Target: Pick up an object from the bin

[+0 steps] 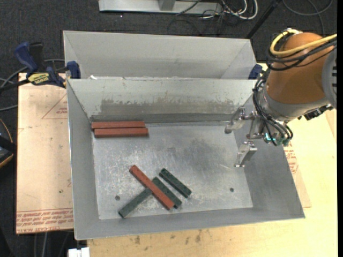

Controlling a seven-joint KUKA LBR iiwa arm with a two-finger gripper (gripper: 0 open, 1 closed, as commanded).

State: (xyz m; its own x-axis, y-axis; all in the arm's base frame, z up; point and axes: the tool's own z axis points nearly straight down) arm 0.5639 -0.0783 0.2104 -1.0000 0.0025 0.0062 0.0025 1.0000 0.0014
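The arm (300, 74) reaches in from the right, its wrist under an orange cover (295, 76) looped with cables (276, 133). The gripper (235, 146) hangs low, its two fingers (245, 155) spread apart with nothing between them.

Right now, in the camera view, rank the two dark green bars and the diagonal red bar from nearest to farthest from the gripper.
From the gripper:
1. Right dark green bar, cluster's right side.
2. Diagonal red bar, cluster's middle.
3. Left dark green bar, front left.

Even, diffuse light, prob. from overhead; pale sheen on bin (161, 98) back wall; shadows faint, soft-edged.
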